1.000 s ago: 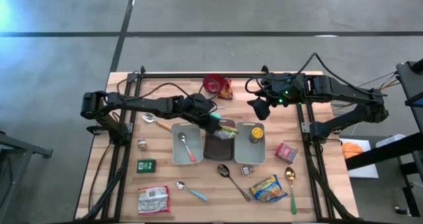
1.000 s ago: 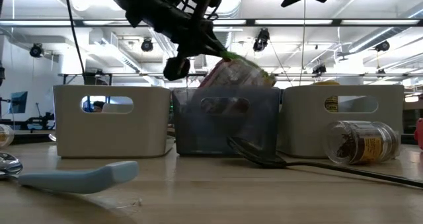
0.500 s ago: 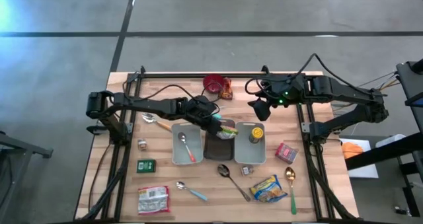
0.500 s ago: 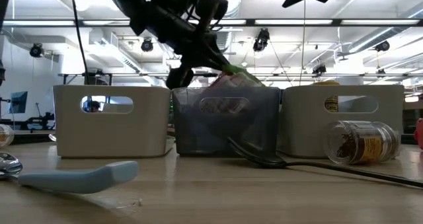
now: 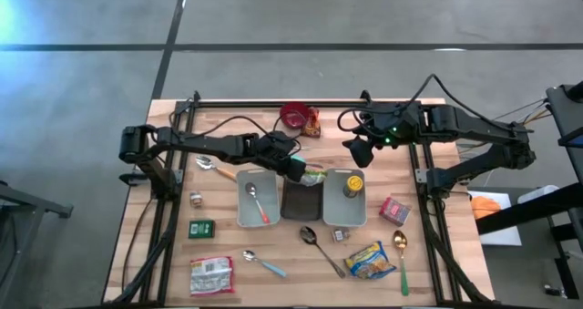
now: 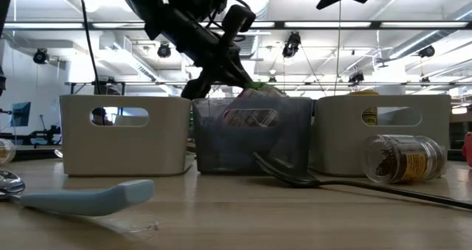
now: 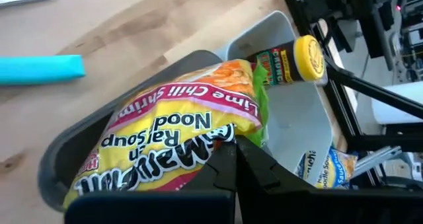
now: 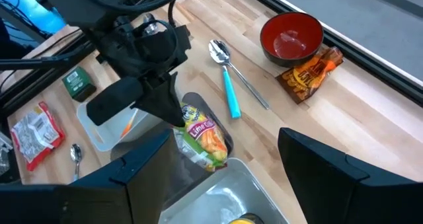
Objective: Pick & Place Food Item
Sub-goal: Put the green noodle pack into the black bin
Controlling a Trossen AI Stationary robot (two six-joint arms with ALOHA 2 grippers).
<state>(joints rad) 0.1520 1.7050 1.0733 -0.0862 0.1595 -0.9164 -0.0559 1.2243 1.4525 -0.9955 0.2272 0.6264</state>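
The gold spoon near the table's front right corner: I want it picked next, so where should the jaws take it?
Grip the gold spoon at mid-handle, coming straight down with the jaws across it. It lies flat on the table, bowl toward the bins, and its slim green handle is clear of the snack bag.

Wood table (image 5: 173,254) w/ three bins: light bin (image 5: 256,200), dark bin (image 5: 301,198) below left fingers (image 7: 231,164), light bin (image 5: 344,198); spoons, packets, red bowl (image 5: 293,116) around.

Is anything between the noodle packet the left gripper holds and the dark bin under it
Nothing visible. The left gripper is shut on the noodle soup packet, already partly inside the dark bin, whose visible interior looks empty.
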